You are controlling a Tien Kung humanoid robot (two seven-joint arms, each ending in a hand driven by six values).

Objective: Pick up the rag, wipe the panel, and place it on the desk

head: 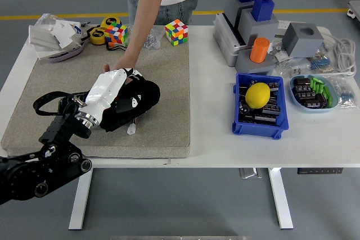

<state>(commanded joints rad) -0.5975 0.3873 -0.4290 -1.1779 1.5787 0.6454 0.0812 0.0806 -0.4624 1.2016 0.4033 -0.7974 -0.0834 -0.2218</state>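
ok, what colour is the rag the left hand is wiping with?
Black rag, clearest in the head view.

A lab: grey floor with yellow line (pixel 56 16), white table (pixel 214 122), parts bins (pixel 260 125).

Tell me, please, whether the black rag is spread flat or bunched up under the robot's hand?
Bunched up. The black rag forms a rumpled mound on the beige mat, with the left hand pressed on top of it.

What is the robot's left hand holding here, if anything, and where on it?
The left hand presses down on the black rag, palm over its left part; the exact finger hold is hidden. A person's hand steadies the panel behind.
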